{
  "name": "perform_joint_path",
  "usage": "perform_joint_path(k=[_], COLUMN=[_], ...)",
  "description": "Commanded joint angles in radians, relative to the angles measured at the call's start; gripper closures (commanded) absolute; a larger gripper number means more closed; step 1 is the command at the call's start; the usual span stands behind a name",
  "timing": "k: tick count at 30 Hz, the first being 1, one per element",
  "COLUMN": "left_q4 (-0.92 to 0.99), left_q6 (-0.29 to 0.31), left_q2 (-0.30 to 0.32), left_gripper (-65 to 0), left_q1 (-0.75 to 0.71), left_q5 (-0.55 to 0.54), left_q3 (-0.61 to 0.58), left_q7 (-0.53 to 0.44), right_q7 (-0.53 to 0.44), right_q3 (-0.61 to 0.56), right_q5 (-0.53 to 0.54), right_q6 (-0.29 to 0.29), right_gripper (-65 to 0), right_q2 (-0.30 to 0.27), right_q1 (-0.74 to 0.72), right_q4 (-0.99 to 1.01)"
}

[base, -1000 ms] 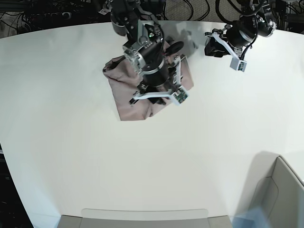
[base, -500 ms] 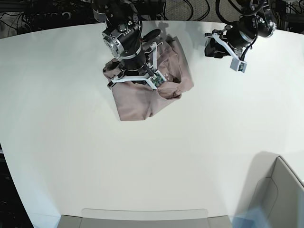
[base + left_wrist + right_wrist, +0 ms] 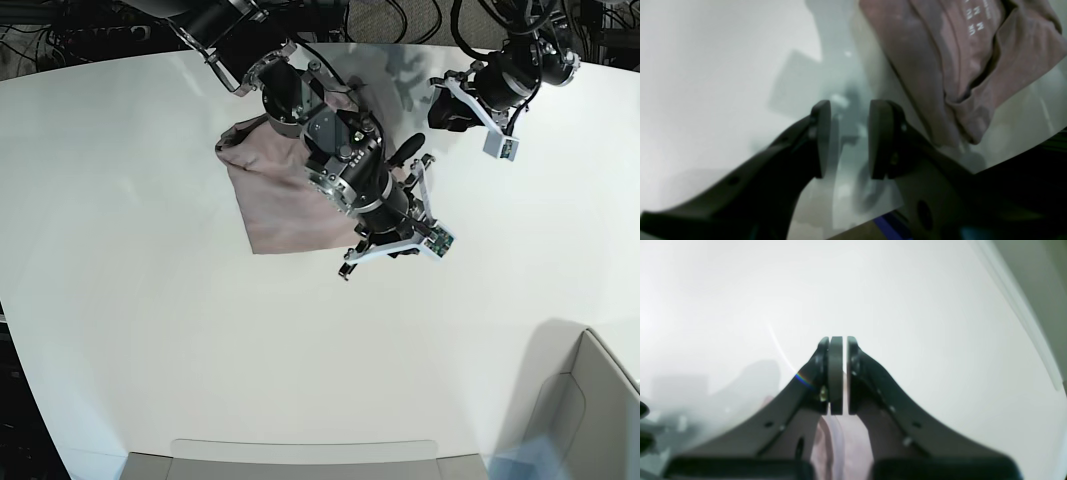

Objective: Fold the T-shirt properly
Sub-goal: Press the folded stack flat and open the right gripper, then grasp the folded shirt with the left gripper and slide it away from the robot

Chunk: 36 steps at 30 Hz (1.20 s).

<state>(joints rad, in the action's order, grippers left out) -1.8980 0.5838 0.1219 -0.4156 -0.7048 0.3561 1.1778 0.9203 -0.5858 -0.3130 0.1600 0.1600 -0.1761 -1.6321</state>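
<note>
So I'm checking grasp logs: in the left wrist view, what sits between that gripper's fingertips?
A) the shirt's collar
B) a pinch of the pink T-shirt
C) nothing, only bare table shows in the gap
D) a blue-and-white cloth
C: the left gripper shows an open gap with only the white table behind it, and the T-shirt lies off to the side, untouched by its fingers.

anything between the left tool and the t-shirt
No, only bare white table separates the left tool from the pink T-shirt, as the left wrist view shows.

surface: white table (image 3: pixel 150 330) | on it: crumpled pink T-shirt (image 3: pixel 270 195), far side
</note>
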Motion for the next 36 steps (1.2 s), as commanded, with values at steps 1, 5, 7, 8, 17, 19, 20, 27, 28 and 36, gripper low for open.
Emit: perform_joint_path(k=[1,5,7,8,17,19,20,27,28,36], left_q4=[-0.015,-0.016,-0.018,-0.018,-0.024,-0.031,-0.031,0.001,0.007,0.134], left_q6=[0.008,0.012,0.012,0.012,0.012,0.012,0.008,0.002,0.002,0.002], left_q2=[0.005,0.008,0.005,0.003,-0.005,-0.011,-0.011,-0.006,-0.005,-0.005], left_gripper=[-20.5,-20.5,-20.5,-20.5,-18.1,-12.5,-8.3,0.0,0.0,0.0], left_q1=[0.008,0.027,0.042,0.056,0.113,0.122,0.128,0.131,0.131,0.134], left_q5=[-0.017,-0.017,-0.02,-0.022,-0.017,-0.013,-0.013,0.15,0.187,0.497], left_q3=[0.002,0.001,-0.007,-0.01,-0.303,-0.357,-0.389,-0.592,-0.618,-0.556], left_q7=[-0.011,-0.012,-0.012,-0.012,-0.016,-0.017,-0.019,-0.074,-0.072,-0.086], right_q7=[-0.004,-0.002,-0.002,-0.002,-0.002,-0.002,-0.004,-0.002,-0.002,-0.002], right_q3=[0.04,0.198,0.263,0.301,0.491,0.514,0.524,0.54,0.536,0.341], right_q5=[-0.018,-0.012,-0.012,-0.012,-0.008,-0.007,0.01,0.28,0.3,0.335], right_q6=[-0.009,-0.009,-0.009,-0.009,-0.009,-0.009,-0.009,-0.007,-0.007,-0.007], right_gripper=[-1.4,-1.4,-1.3,-1.3,-1.3,-1.3,-1.3,-1.4,-1.3,-1.3], right_q2=[-0.013,-0.067,-0.107,-0.142,-0.383,-0.397,-0.406,-0.474,-0.477,-0.501], right_q1=[-0.007,0.053,0.079,0.095,0.264,0.295,0.312,0.35,0.35,0.401], right_q4=[-0.032,-0.135,-0.175,-0.195,-0.259,-0.257,-0.257,-0.211,-0.198,-0.214])
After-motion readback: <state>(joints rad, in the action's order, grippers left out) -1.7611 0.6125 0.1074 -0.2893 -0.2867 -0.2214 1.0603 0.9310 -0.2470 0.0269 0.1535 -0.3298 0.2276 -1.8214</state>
